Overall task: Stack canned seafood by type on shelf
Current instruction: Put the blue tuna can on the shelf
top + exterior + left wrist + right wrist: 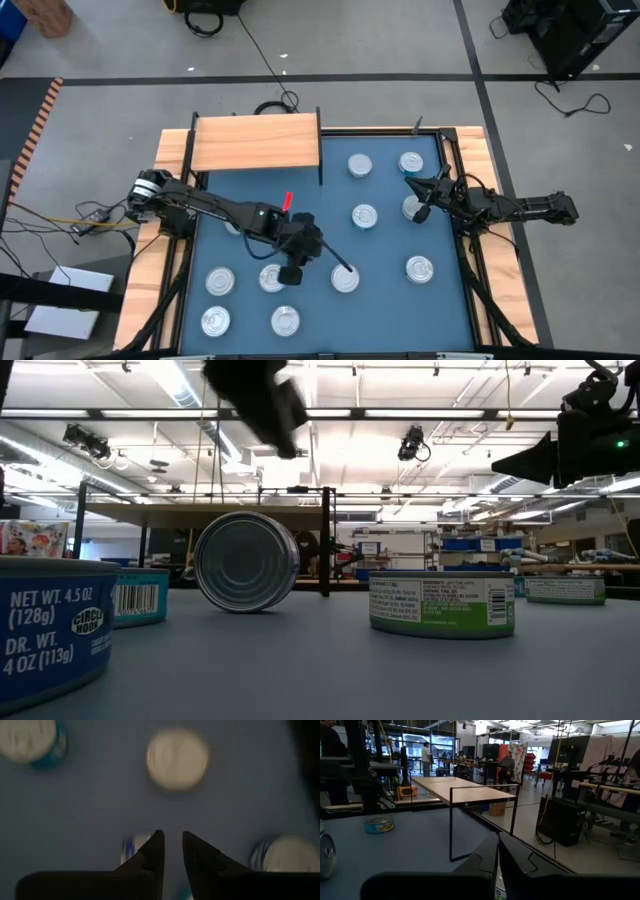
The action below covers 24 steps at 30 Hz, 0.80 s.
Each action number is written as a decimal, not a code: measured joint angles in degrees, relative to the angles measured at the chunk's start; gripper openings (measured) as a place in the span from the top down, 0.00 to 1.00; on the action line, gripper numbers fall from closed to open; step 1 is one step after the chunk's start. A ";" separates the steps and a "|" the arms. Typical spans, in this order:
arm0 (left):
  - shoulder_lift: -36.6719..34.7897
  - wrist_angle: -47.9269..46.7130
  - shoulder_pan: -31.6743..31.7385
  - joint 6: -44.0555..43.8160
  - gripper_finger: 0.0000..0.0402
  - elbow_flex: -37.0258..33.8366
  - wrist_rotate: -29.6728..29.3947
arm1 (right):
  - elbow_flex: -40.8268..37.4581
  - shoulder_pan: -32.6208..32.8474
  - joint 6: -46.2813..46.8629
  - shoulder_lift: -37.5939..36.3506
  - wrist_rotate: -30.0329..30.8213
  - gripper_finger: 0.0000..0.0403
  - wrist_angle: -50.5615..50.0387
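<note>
Picking step, looks like: left gripper [348, 268] is seen over a worktop tin [345, 279], fingers narrowly parted, nothing held. Shelf [255, 142] is bare; right gripper [412, 183] parked shut. A proper grasp is needed next.

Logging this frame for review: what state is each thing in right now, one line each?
Shelf: upright at the table's far left corner, nothing on it.
Cans: scattered on the blue table, most flat, lids up.
Tipped can: on its side in the low view.
Left gripper: above the cans, fingers slightly apart, holding nothing.
Right gripper: shut, waiting at the table's right side.
</note>
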 joint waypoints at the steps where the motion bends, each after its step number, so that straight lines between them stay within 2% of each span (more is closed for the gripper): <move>1: 0.00 -2.28 0.00 0.74 0.83 -0.01 -0.06 | 0.00 -0.02 0.00 0.00 -0.02 0.93 -0.02; 5: 0.00 -5.56 0.00 -0.32 0.85 -0.02 -0.44 | 0.02 -0.01 0.00 -0.02 0.00 0.93 -0.01; 10: 0.00 -6.15 0.39 -5.15 0.89 -0.02 3.62 | 0.02 0.00 0.00 0.00 0.00 0.93 0.00; 13: 0.00 -6.84 0.40 -3.98 0.88 -0.02 3.36 | 0.02 0.00 0.00 -0.01 0.00 0.93 0.00; 17: 0.00 -7.55 0.39 -3.47 0.79 -0.02 1.21 | 0.01 0.00 0.00 0.00 -0.01 0.93 0.00; 24: 0.00 -7.57 0.39 -4.84 0.56 -0.02 -3.35 | 0.01 -0.01 0.00 -0.01 0.00 0.93 0.00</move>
